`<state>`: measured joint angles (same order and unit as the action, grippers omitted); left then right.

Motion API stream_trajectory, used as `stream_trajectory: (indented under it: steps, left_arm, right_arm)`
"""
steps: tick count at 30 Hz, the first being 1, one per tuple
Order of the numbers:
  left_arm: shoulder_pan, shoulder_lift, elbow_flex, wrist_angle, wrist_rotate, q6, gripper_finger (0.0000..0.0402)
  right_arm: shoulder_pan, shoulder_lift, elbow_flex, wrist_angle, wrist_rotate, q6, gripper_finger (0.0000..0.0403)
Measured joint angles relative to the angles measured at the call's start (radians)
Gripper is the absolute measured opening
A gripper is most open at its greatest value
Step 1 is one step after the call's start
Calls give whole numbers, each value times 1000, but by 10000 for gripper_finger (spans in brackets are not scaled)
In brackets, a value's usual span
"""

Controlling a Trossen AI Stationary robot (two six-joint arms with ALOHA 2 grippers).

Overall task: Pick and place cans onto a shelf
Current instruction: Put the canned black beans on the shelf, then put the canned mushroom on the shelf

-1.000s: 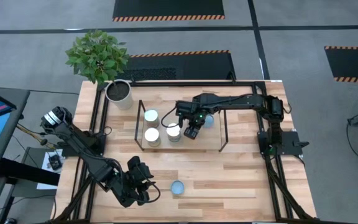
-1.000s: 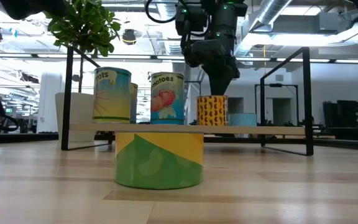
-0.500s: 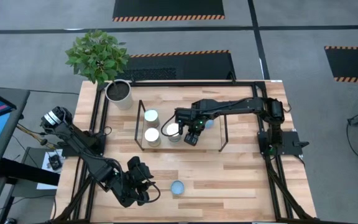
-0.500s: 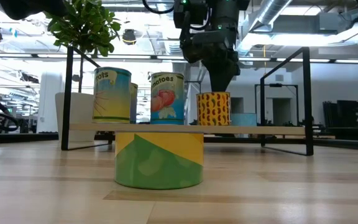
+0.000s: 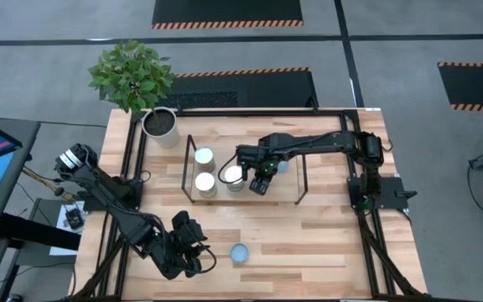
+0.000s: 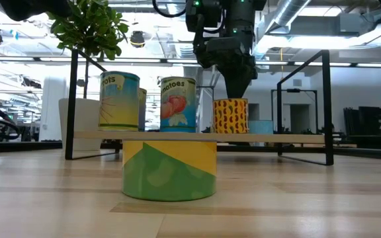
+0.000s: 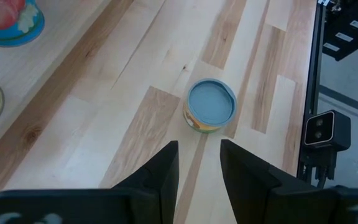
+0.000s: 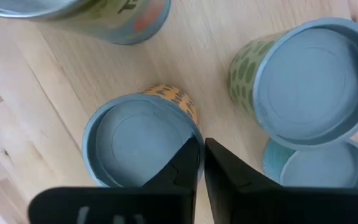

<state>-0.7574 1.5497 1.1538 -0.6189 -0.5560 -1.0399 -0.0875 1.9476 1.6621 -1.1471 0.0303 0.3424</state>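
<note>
The right gripper (image 8: 201,163), fingers slightly apart, hovers over a shelved can (image 8: 140,144); next it should fetch another can (image 5: 239,252).

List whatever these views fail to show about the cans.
- High view: the right gripper and its arm cover most of the yellow spotted can.
- Low view: the rear cans on the shelf hide behind the front ones.
- Right wrist view: one blue-topped can is cut off by the edge.

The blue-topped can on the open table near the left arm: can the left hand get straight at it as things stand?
Probably yes. The can stands alone on bare wood right ahead of the left hand, whose fingers are open, with nothing between them.
</note>
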Motion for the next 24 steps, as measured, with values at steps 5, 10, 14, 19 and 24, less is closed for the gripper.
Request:
stream_trajectory:
  steps: [5, 10, 14, 19, 24]
  left_arm:
    - [0, 0, 0, 0, 0, 1, 105]
    - [0, 0, 0, 0, 0, 1, 105]
    - [0, 0, 0, 0, 0, 0, 105]
    - [0, 0, 0, 0, 0, -2, 105]
    - [15, 9, 0, 65, 11, 14, 105]
  right_arm:
    - [0, 0, 35, -4, 1, -1, 64]
    - [0, 0, 86, -35, 1, -3, 78]
    - [14, 0, 132, -100, -2, 48, 85]
    - [95, 0, 215, -221, -109, 118, 87]
    - [247, 0, 278, -344, -109, 145, 87]
